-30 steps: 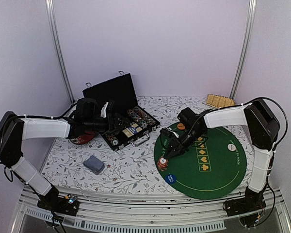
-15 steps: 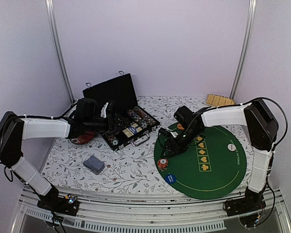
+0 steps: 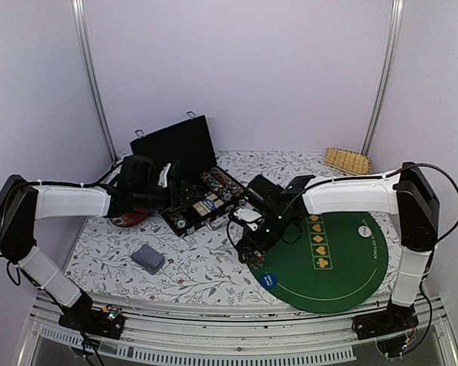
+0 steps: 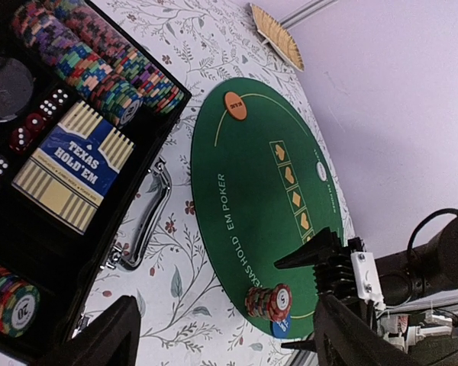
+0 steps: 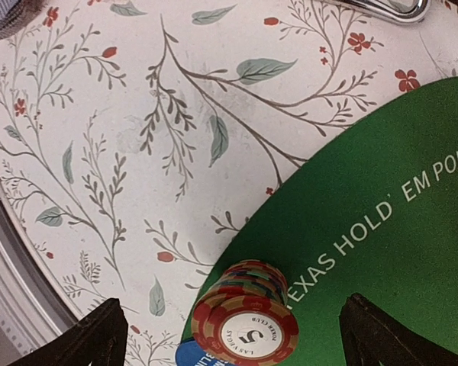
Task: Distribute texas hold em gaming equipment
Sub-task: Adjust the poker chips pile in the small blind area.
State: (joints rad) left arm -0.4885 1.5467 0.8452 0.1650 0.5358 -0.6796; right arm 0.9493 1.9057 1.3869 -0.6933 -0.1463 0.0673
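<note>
A stack of red-edged striped poker chips (image 5: 248,320) stands on the near-left edge of the green Texas Hold'em mat (image 5: 382,229), next to a blue button disc (image 5: 189,355). My right gripper (image 5: 230,309) hangs above the stack, open, its fingers well apart from the chips. The left wrist view shows the same stack (image 4: 269,301), an orange button (image 4: 234,105) and a white button (image 4: 320,171) on the mat. My left gripper (image 3: 172,194) hovers open and empty over the black case (image 3: 185,145), which holds rows of chips (image 4: 99,69). A grey-blue card deck (image 3: 147,258) lies near the front left.
The case also holds a Texas Hold'em card box (image 4: 76,174) and red dice (image 4: 27,131); its metal handle (image 4: 149,217) faces the mat. A dark-red dish (image 3: 130,217) sits under the left arm. A woven tan mat (image 3: 347,158) lies at the back right.
My right gripper opened and let go of the chip stack on the mat. The left arm stayed still.
</note>
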